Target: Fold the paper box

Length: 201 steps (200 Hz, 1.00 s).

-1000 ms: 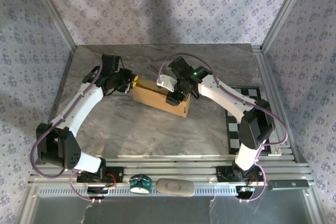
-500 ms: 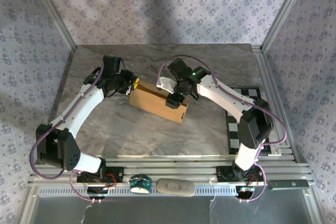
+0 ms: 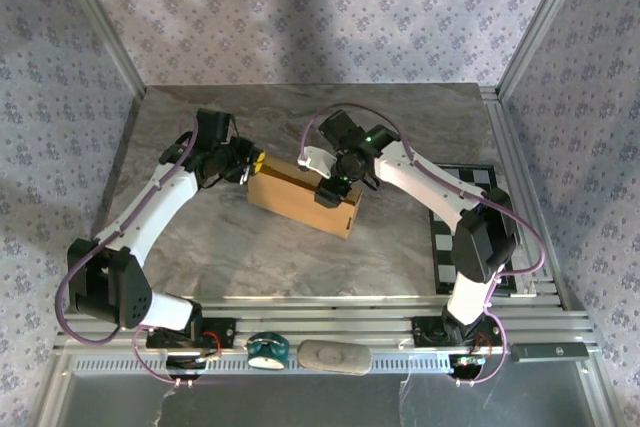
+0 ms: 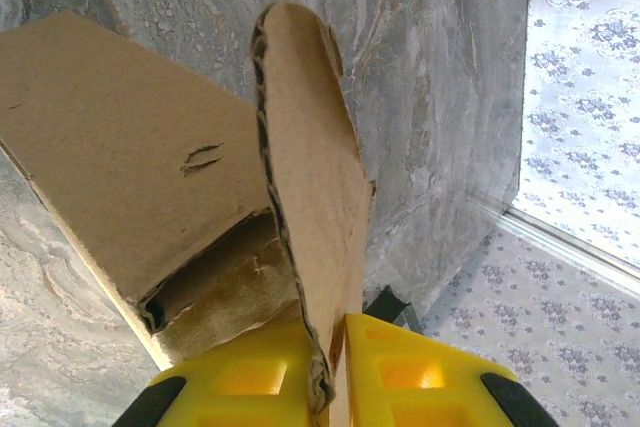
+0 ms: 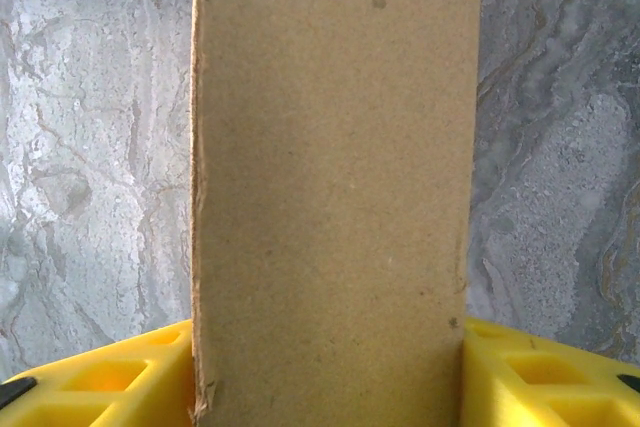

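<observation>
Grey marbled tabletop (image 3: 280,267) forms the floor of a booth walled with floral-patterned panels (image 3: 300,7).

The left gripper (image 3: 250,162) sits at the far-left end of the paper box (image 3: 295,197). In the left wrist view, the left gripper (image 4: 335,347) has its yellow fingers (image 4: 240,377) pressed nearly together on a thin cardboard end flap (image 4: 310,167), pinching its lower edge. The flap stands up edge-on, away from the box's open end. Beside it the box's tan top panel (image 4: 120,147) stretches away over the marble, and the hollow inside shows dark under it.

The right gripper (image 3: 330,187) reaches down onto the box near its right end. In the right wrist view, the right gripper (image 5: 328,357) has a yellow finger (image 5: 110,377) against each long edge of the tan panel (image 5: 330,147). The gripper is clamped across the box's width.

The box is held above the tabletop between the two arms, roughly mid-table. Its long axis slants from far left to near right. A black-and-white checkered board (image 3: 440,237) lies at the table's right edge, partly under the right arm and apart from the box.
</observation>
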Each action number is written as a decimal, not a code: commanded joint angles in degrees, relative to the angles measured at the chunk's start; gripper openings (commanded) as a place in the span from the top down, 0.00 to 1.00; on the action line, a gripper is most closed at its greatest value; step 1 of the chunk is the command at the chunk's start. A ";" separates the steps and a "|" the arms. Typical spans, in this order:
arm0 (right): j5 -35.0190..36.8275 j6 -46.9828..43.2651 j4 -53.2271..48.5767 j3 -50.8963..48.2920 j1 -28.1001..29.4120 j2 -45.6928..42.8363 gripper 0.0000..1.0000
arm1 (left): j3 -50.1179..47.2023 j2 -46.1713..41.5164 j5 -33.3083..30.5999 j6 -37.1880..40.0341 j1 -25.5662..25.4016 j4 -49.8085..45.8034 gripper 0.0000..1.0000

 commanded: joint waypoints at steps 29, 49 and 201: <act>-0.86 1.08 -3.06 1.28 0.47 1.15 0.38 | 0.47 -1.85 0.58 0.51 -0.44 1.60 0.86; -0.84 1.14 -3.27 1.74 0.46 1.43 0.43 | 0.76 -1.85 0.68 0.19 -0.43 1.55 0.86; 0.95 2.65 -3.13 3.69 0.60 2.36 0.44 | 3.05 -0.77 4.37 -4.61 -0.26 4.13 0.90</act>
